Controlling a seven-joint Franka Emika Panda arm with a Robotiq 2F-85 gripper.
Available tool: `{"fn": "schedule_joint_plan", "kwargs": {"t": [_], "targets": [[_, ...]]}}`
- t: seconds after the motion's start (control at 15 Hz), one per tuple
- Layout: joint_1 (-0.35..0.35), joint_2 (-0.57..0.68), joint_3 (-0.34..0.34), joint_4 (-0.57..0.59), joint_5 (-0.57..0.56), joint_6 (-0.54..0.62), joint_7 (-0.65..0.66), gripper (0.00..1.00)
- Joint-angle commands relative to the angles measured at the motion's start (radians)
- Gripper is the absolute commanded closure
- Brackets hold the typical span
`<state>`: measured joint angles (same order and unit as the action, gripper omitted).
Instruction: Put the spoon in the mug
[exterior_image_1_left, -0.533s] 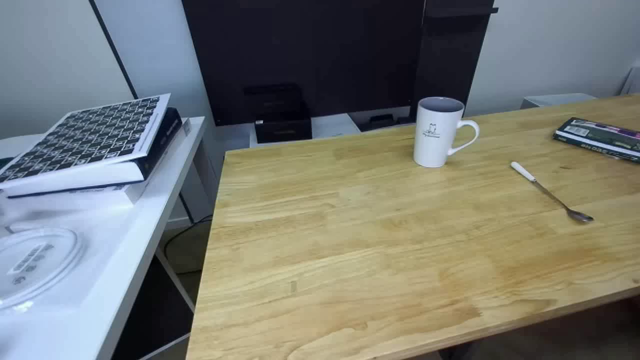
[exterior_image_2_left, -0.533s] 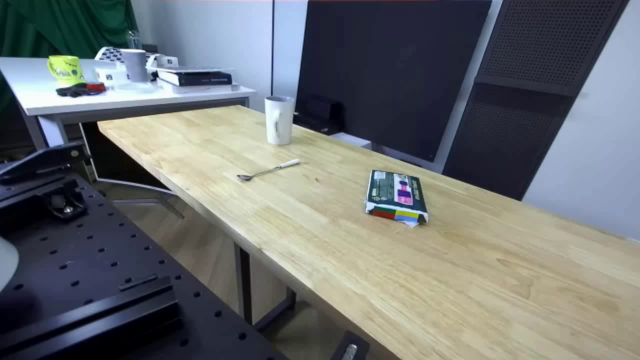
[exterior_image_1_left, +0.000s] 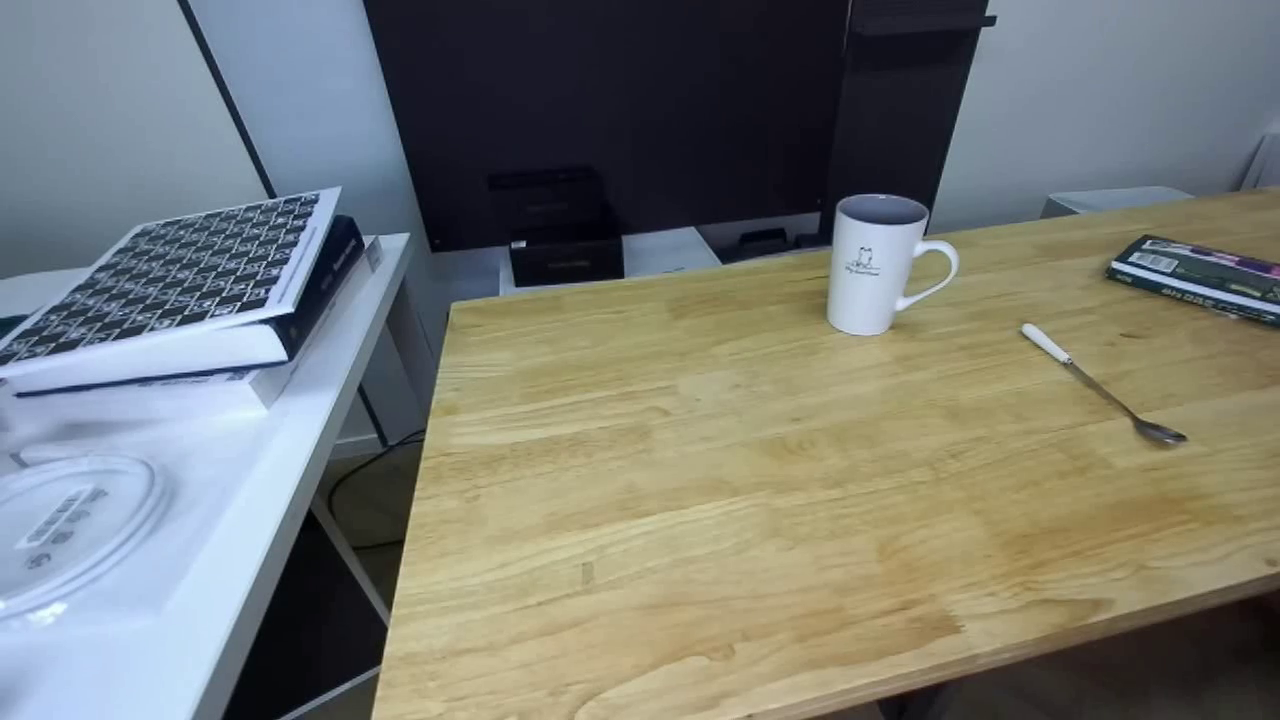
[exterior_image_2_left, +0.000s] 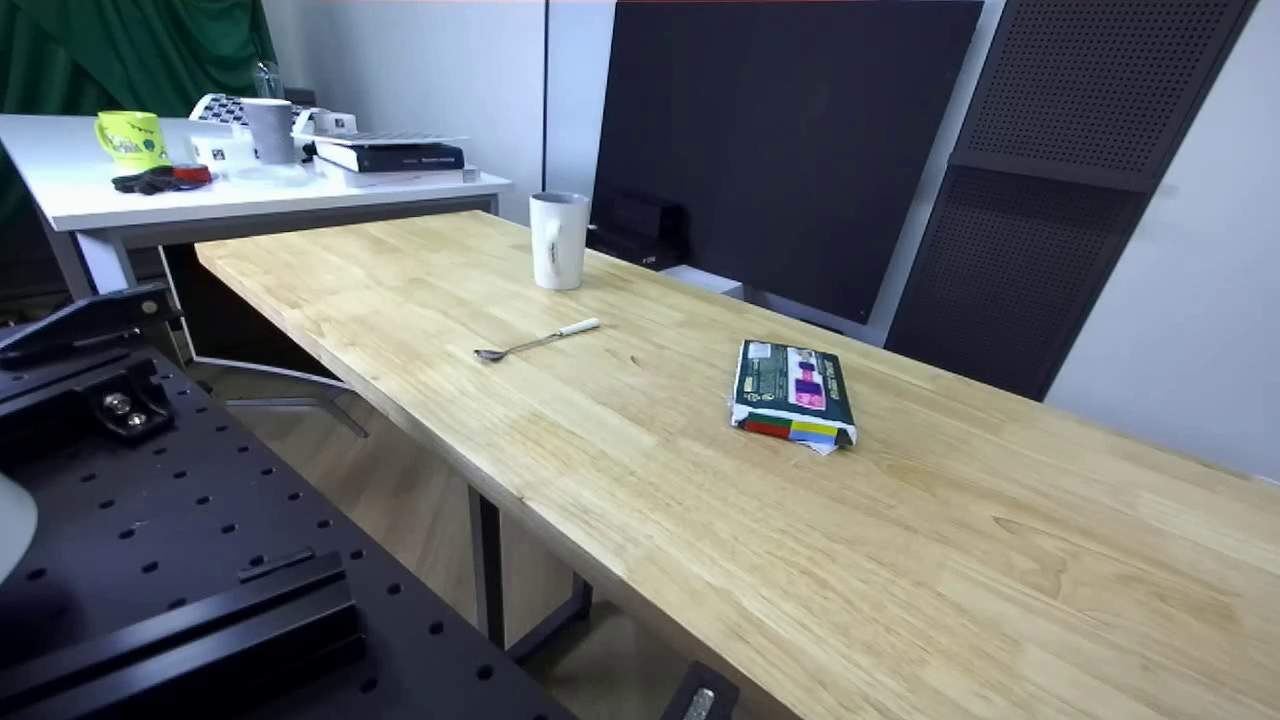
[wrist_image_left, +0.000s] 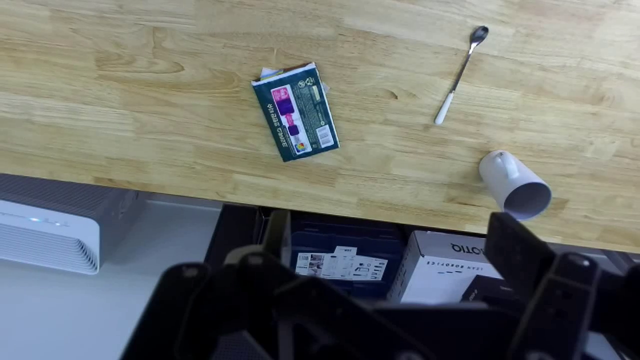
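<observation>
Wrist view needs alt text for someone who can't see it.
A spoon lies on a wooden table, apart from a white mug at its lower right. A dark green packet lies left of both; the open black tool spans the bottom foreground, holding nothing.

Wrist view: gripper (wrist_image_left: 390, 227) in the lower part of the view, dark, outline partly blurred. Jaws spread wide, directed upward in view; one stands left of centre, the other well to the right.
</observation>
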<state>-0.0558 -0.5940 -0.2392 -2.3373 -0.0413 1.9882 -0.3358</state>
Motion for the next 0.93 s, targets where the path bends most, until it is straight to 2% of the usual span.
{"fn": "schedule_joint_plan", "kwargs": {"t": [0.0,0.4,0.87], "targets": [[-0.009,0.002,0.007,0.002,0.005,-0.002,-0.004,0.00],[-0.010,0.037,0.043,-0.077,-0.016,0.053,0.028,0.00],[0.009,0.252,0.107,-0.112,0.002,0.234,0.095,0.00]]}}
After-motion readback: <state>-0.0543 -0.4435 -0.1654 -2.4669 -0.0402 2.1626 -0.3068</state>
